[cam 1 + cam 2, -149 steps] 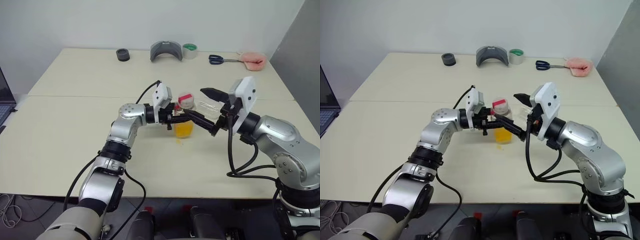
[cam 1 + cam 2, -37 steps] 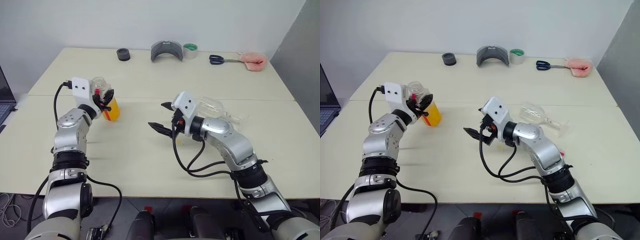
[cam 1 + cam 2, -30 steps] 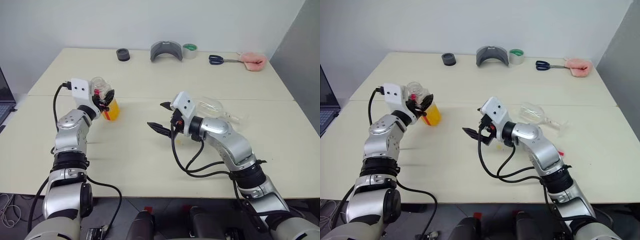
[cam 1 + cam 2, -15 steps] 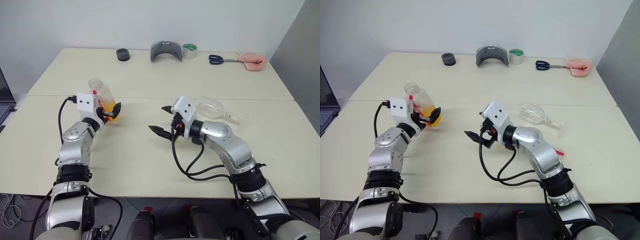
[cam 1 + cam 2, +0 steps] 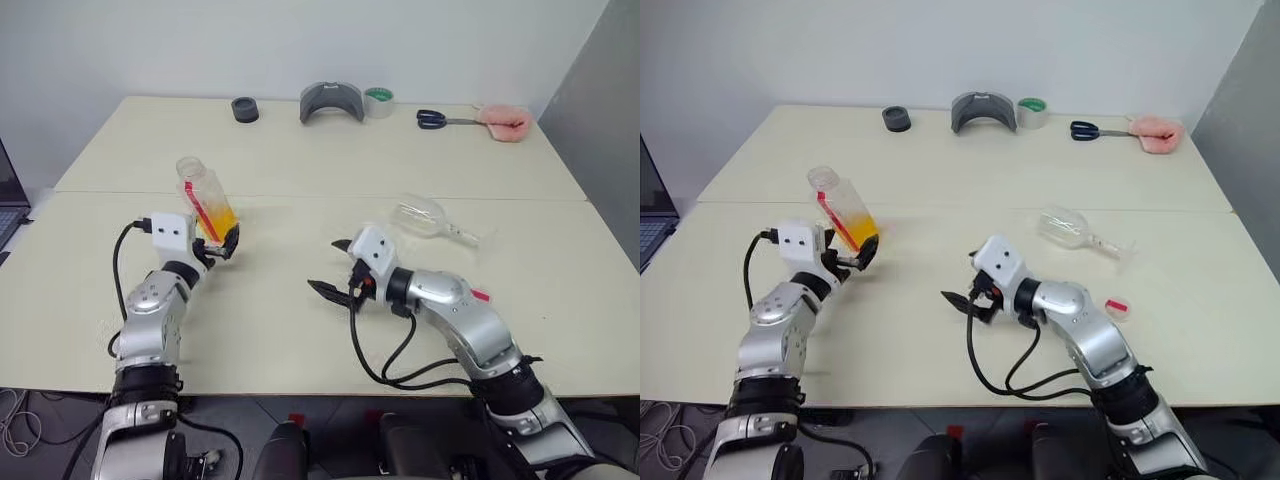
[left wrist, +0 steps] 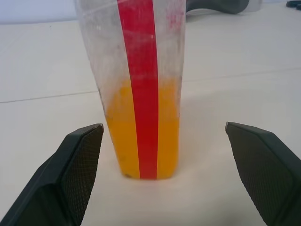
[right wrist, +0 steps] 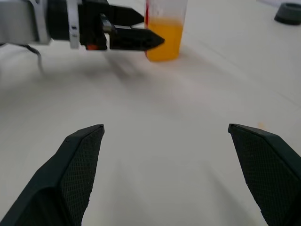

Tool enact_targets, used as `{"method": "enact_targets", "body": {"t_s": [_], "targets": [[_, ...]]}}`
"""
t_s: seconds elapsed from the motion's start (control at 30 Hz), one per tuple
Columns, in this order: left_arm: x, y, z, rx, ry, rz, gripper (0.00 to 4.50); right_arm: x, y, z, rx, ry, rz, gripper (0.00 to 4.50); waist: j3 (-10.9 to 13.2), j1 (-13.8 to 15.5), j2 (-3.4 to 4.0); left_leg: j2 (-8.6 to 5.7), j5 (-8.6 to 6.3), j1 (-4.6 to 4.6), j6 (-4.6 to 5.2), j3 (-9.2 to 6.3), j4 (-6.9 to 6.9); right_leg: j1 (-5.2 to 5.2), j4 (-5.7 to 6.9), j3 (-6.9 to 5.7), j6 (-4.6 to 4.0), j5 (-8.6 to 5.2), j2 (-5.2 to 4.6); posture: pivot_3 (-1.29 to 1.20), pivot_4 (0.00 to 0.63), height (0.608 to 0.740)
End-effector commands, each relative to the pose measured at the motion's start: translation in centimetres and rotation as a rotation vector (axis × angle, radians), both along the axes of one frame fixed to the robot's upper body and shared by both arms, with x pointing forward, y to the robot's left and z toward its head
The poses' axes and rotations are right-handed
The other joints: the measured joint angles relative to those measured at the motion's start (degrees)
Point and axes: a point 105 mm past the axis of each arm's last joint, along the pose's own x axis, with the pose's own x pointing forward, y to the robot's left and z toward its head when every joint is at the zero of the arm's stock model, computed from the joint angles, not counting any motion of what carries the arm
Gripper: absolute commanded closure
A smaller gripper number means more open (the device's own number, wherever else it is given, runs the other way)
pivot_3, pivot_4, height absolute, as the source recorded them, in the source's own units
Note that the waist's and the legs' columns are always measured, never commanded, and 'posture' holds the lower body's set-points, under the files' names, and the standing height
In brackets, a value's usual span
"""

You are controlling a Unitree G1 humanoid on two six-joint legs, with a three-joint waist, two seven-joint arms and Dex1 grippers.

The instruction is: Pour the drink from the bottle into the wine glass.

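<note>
The bottle (image 5: 203, 196) stands upright on the left part of the table with no cap on its neck. A red strip runs down its side, and the orange drink (image 6: 143, 141) fills its lower part. My left gripper (image 5: 222, 245) is open just in front of it, and its fingers (image 6: 77, 162) stand wide on either side without touching it. The wine glass (image 5: 424, 215) lies on its side at the right, empty. My right gripper (image 5: 328, 265) is open over the middle of the table, holding nothing and pointing left.
A small red and white cap (image 5: 477, 295) lies right of my right arm. Along the far edge are a black round piece (image 5: 245, 109), a grey curved object (image 5: 332, 101), a tape roll (image 5: 379, 100), scissors (image 5: 440, 119) and a pink thing (image 5: 505, 121).
My left gripper opened, let go of the bottle and drew back and down; the bottle now stands free. My right arm sank and pulled back towards me, still open.
</note>
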Motion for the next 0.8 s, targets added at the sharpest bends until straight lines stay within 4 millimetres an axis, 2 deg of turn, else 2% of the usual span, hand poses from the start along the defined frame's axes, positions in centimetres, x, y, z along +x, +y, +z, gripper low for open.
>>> {"method": "enact_targets", "body": {"t_s": [0.03,0.13,0.27,0.4,0.47,0.53,0.6,0.8], "targets": [[-1.5,-0.9,1.9,0.018,-0.081,-0.022,0.02,-0.8,-0.7,1.7,0.042,-0.079,-0.047,0.0,-0.01,-0.01,-0.01,0.04,0.0,0.0,0.0,-0.01,-0.01,0.01,-0.02,0.0,0.0,0.0,0.0,0.0,0.15,0.74],[-2.6,-1.2,1.6,0.008,-0.076,-0.017,0.02,-1.4,-2.1,1.4,0.031,-0.093,-0.115,0.0,-0.01,0.11,-0.01,0.07,-0.01,0.01,-0.01,-0.03,-0.04,0.04,-0.05,0.0,0.0,0.0,-0.02,0.0,0.15,0.74],[-4.9,-4.3,0.4,0.035,-0.014,-0.183,0.02,-1.5,-4.2,1.3,-0.025,-0.142,-0.238,0.0,-0.01,0.1,-0.01,0.03,-0.01,0.05,0.0,0.03,-0.03,0.1,-0.09,0.0,0.01,0.0,0.0,0.0,0.15,0.74],[-6.1,-7.1,0.1,0.069,0.019,-0.358,0.02,-1.1,-5.6,1.7,-0.075,-0.186,-0.332,0.0,-0.01,0.1,0.0,0.06,-0.01,0.12,0.0,0.06,-0.04,0.2,-0.12,-0.04,0.01,-0.01,0.08,0.0,0.15,0.74],[-6.2,-9.0,0.9,0.082,0.01,-0.49,0.02,-0.6,-6.5,2.1,-0.16,-0.261,-0.388,0.0,0.0,0.11,0.0,0.05,-0.01,0.14,0.0,0.05,-0.05,0.25,-0.13,-0.06,0.01,-0.01,0.09,0.0,0.15,0.74],[-6.3,-10.5,2.0,0.113,-0.009,-0.618,0.02,0.3,-8.0,1.9,-0.318,-0.336,-0.496,0.0,0.0,0.12,0.0,0.02,-0.01,0.15,0.0,0.06,-0.03,0.29,-0.16,-0.07,0.02,-0.01,0.09,0.0,0.15,0.74],[-6.5,-11.3,2.9,0.124,-0.012,-0.721,0.02,1.1,-9.8,1.8,-0.453,-0.391,-0.635,0.0,0.0,0.12,0.0,0.01,-0.01,0.16,0.0,0.06,-0.04,0.29,-0.18,-0.09,0.01,-0.02,0.09,0.0,0.15,0.74],[-7.3,-13.2,4.3,0.228,0.015,-0.99,0.02,2.3,-11.5,1.2,-0.614,-0.445,-0.733,0.0,0.0,-0.07,0.01,0.02,-0.01,0.18,0.0,0.13,-0.1,0.27,-0.18,-0.04,-0.01,-0.03,0.11,0.0,0.15,0.74]]}}
